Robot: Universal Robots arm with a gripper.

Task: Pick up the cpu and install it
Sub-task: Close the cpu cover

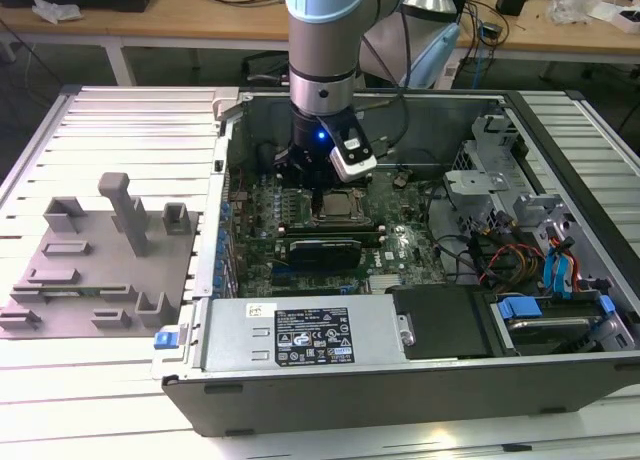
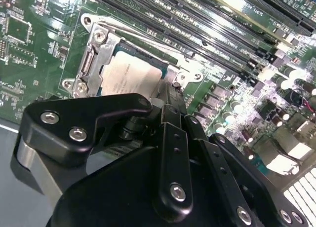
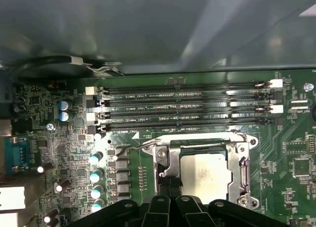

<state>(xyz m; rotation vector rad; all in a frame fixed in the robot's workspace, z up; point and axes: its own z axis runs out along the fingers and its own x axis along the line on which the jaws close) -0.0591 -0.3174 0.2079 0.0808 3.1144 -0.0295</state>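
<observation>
The cpu (image 3: 205, 175), a small silvery square, lies flat inside the dark socket frame (image 3: 244, 160) on the green motherboard; it also shows in the second wrist view as the cpu (image 2: 131, 79). My gripper (image 2: 168, 96) hangs just over the socket's edge, its black fingers drawn together beside the chip with nothing between them. In the first wrist view the gripper (image 3: 169, 185) tips stand at the chip's side. In the exterior view the gripper (image 1: 325, 185) is low inside the open computer case, right above the cpu (image 1: 345, 204).
Memory slots (image 3: 187, 106) run along one side of the socket. A long black card (image 1: 320, 248) lies near it, with the power supply (image 1: 310, 335) in front. A grey tray (image 1: 100, 260) with pegs sits at the exterior view's left. Drive bays and cables (image 1: 520, 250) crowd the right.
</observation>
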